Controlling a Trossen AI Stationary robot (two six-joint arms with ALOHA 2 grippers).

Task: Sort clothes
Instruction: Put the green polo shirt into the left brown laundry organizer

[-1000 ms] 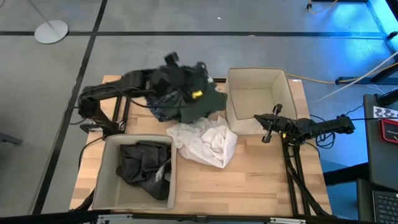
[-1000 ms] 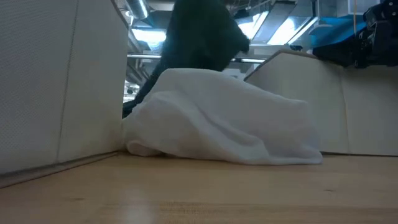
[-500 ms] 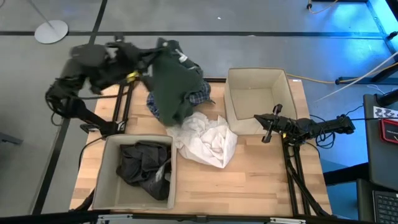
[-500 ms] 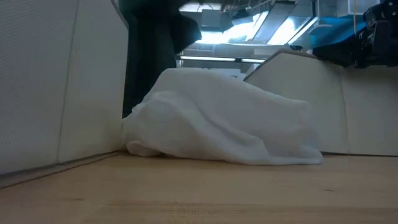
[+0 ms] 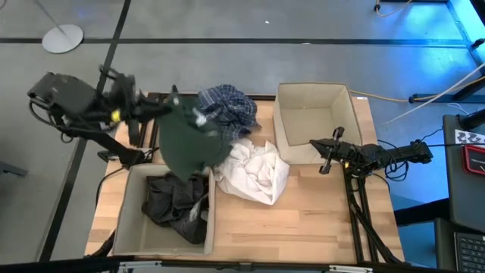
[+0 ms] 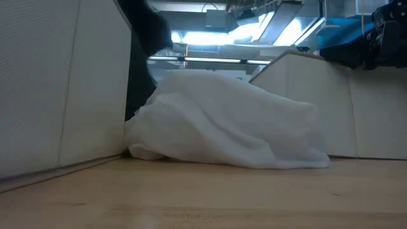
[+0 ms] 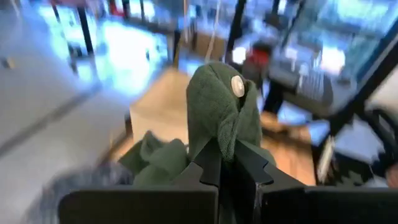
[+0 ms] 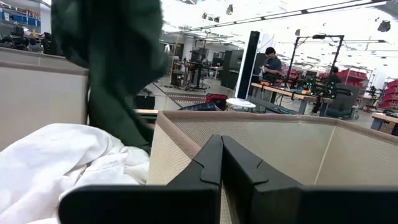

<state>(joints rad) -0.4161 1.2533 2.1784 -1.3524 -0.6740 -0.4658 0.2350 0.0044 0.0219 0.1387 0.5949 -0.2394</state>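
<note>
The left gripper (image 7: 229, 163) is pinching the dark green piece (image 5: 186, 141), which is hanging over the near-left bin (image 5: 125, 216) where the dark grey-black piece (image 5: 173, 203) is lying. The plaid shirt (image 5: 226, 108) and white piece (image 5: 254, 171) are sitting on the table (image 5: 303, 220). The right gripper (image 5: 326, 157) is parked by the far bin (image 5: 314, 98) with fingers pressed together; no readable writing anywhere.

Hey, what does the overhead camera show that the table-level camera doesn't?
Only the high view shows the plaid shirt, the dark grey piece lying in the near bin, the empty far bin, and both arms: the left gripper holding the green piece up, the right gripper waiting by the far bin. Only the low view shows the room's ceiling lights. Both show the white piece on the table.
</note>
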